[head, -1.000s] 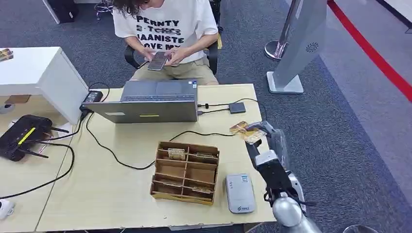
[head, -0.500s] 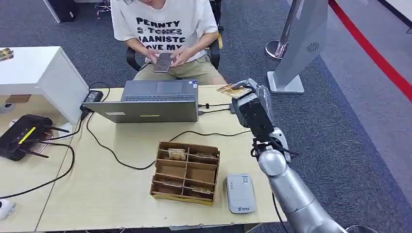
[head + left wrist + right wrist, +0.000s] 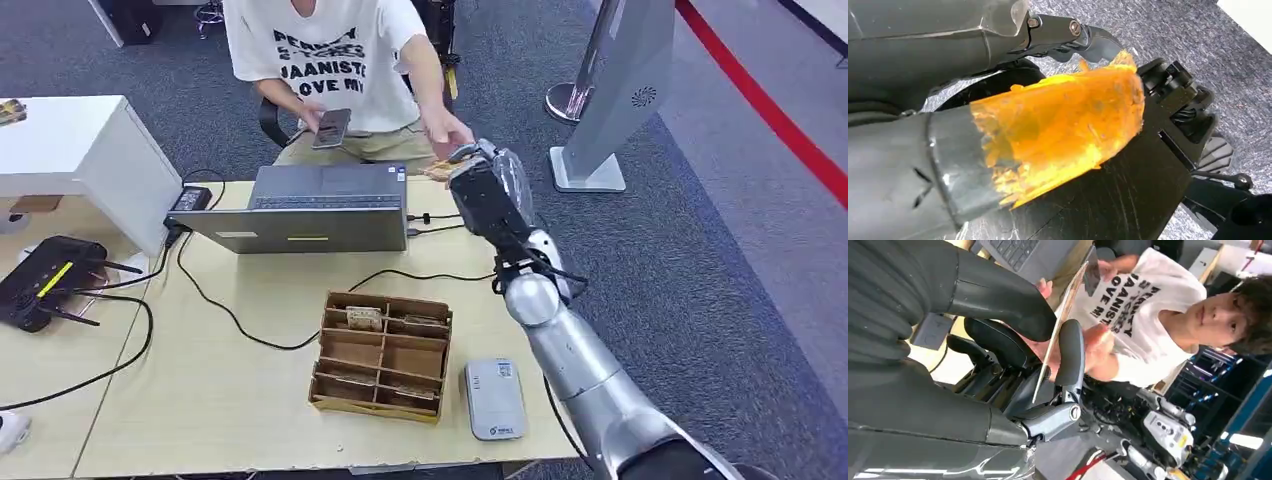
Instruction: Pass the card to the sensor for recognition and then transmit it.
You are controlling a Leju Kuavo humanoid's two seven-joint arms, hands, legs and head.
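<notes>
My right hand point(image 3: 482, 188) is stretched out past the laptop's right end, toward a seated person point(image 3: 340, 60). It pinches a thin gold-printed card point(image 3: 438, 172) between thumb and a finger. In the right wrist view the card point(image 3: 1058, 329) shows edge-on between the thumb point(image 3: 998, 295) and a dark finger point(image 3: 1070, 357). The person's hand point(image 3: 448, 132) reaches down and touches the card's far end. The grey-white sensor point(image 3: 494, 398) lies flat near the table's front right edge, well behind my hand. My left hand point(image 3: 1048, 125), its thumb wrapped in orange, hangs over grey carpet and holds nothing.
A brown cardboard divider box point(image 3: 381, 355) with cards in its slots stands mid-table. A grey laptop point(image 3: 312, 208) with cables sits at the far edge, a black router point(image 3: 45, 280) at the left. The person holds a phone point(image 3: 331, 127). A grey floor stand point(image 3: 615, 90) rises right of the table.
My right arm has swung up and forward from the table's right edge, carrying the card out to the person. The person has let one hand off the phone and reached to the card.
</notes>
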